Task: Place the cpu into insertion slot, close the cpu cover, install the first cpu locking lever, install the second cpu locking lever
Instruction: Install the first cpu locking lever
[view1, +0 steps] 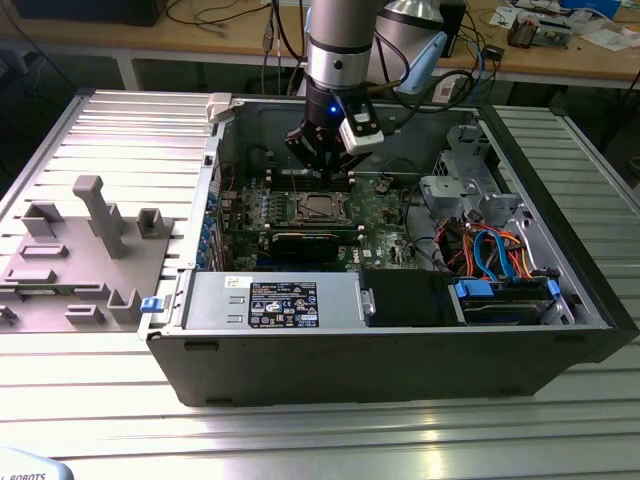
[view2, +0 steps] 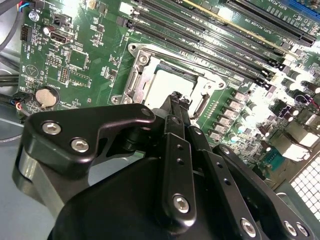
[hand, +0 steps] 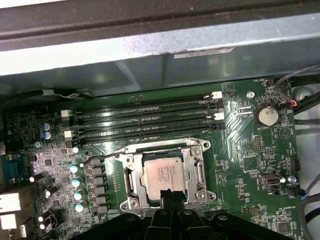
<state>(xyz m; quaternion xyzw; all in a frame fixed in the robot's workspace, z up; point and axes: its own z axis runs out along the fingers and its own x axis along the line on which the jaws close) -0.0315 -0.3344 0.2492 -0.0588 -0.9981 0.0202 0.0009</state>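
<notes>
Cpu (hand: 163, 172) sits flat in the slot (hand: 131, 176) on the green board (hand: 240, 150), its silver-grey top showing through the cover (hand: 200, 172) in the first wrist view. The exterior view adds the open case (view1: 560, 250) on the ribbed worktop (view1: 120, 130). The claw (hand: 171, 195) hangs at the cpu's edge, fingers together, gripping nothing.

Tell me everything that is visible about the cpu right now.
The cpu is a small flat square chip with a silver-grey metal top, lying level inside the insertion slot on the green motherboard. The silver cpu cover frames it, its top showing through the window. In both wrist views the black gripper sits at its near edge.
</notes>
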